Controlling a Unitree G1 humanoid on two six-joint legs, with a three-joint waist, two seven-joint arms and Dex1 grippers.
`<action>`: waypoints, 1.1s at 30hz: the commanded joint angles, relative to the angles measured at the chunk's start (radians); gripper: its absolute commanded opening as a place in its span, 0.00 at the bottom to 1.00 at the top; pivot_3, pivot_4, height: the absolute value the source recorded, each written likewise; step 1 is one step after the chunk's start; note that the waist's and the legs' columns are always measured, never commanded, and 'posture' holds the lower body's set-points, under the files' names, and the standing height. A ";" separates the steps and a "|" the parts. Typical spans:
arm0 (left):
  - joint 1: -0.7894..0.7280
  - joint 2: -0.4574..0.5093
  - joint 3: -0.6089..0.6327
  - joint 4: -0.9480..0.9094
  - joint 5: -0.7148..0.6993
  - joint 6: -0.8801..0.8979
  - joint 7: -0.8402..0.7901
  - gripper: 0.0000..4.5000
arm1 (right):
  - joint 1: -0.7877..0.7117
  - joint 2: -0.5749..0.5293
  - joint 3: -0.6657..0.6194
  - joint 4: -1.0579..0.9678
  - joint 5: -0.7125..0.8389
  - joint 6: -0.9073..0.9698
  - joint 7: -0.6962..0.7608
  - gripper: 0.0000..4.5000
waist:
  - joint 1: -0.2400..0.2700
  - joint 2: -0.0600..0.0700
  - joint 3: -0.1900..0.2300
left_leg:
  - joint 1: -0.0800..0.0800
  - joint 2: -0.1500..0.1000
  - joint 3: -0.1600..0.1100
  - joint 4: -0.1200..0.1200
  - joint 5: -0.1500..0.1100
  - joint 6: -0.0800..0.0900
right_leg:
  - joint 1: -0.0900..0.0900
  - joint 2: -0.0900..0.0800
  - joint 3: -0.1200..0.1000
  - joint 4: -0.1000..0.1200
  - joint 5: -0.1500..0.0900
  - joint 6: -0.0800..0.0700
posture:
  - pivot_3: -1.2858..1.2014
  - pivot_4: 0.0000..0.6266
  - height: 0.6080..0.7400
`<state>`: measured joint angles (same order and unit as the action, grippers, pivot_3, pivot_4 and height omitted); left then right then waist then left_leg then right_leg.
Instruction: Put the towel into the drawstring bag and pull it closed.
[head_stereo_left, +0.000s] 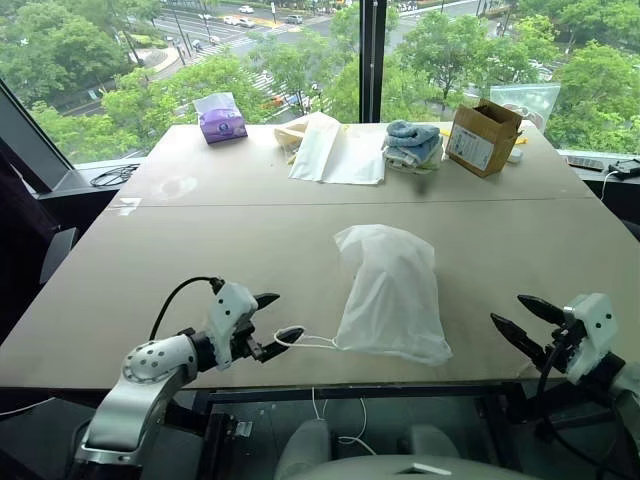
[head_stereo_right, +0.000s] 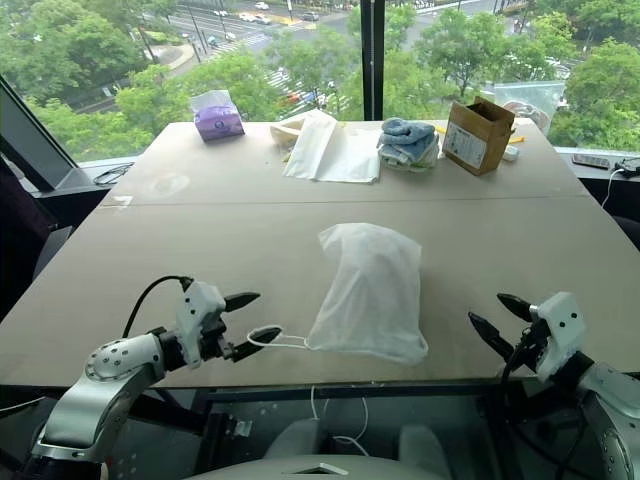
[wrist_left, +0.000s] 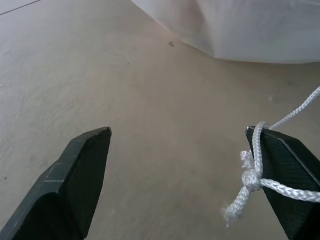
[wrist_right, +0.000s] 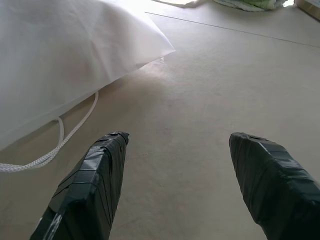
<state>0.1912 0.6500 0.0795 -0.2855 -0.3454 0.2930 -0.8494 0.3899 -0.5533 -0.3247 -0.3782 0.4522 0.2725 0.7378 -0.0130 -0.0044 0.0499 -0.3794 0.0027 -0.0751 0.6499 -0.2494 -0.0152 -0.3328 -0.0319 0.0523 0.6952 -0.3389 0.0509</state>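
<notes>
The likeliest trouble was the cord loop snagged over one finger of the left gripper: any pull away from the drawstring bag could drag the bag toward the table edge or tug its mouth askew. The left gripper's fingers stood wide apart just beside the bag's near corner, pinching nothing, the knotted cord merely draped on one. The right gripper hovered spread and empty, well apart on the bag's other side. The bag looked filled; I could not make out the towel itself.
</notes>
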 joint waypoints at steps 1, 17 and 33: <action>-0.004 0.011 0.030 -0.026 -0.012 -0.012 -0.003 0.99 | -0.014 -0.013 -0.018 -0.011 0.014 -0.017 0.015 0.77 | -0.001 0.003 0.048 | 0.011 0.002 0.001 -0.001 0.000 0.000 | 0.010 0.000 0.003 -0.001 -0.001 -0.002 | 0.52 0.00 1.00; 0.048 0.129 0.090 0.120 0.032 -0.170 -0.156 0.99 | -0.026 -0.007 -0.003 0.010 0.004 -0.030 0.018 0.77 | -0.001 0.001 0.091 | -0.004 0.002 0.001 -0.006 -0.003 0.003 | -0.003 -0.002 0.003 -0.007 0.000 -0.001 | 0.52 0.00 1.00; 0.067 0.234 0.085 0.323 0.135 -0.364 -0.223 0.99 | -0.005 0.003 0.003 -0.003 0.015 -0.031 0.024 0.77 | 0.000 -0.005 0.022 | -0.011 0.001 0.000 -0.007 -0.003 0.001 | -0.011 -0.002 -0.001 -0.008 -0.001 0.000 | 0.52 0.00 1.00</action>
<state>0.1914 0.6232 0.0709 -0.2754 -0.3315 0.2926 -0.8060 0.3782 -0.5355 -0.3075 -0.3549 0.4280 0.2693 0.7029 -0.0133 -0.0091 0.0719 -0.3908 0.0038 -0.0747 0.6421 -0.2531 -0.0138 -0.3436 -0.0335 0.0519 0.6855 -0.3393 0.0508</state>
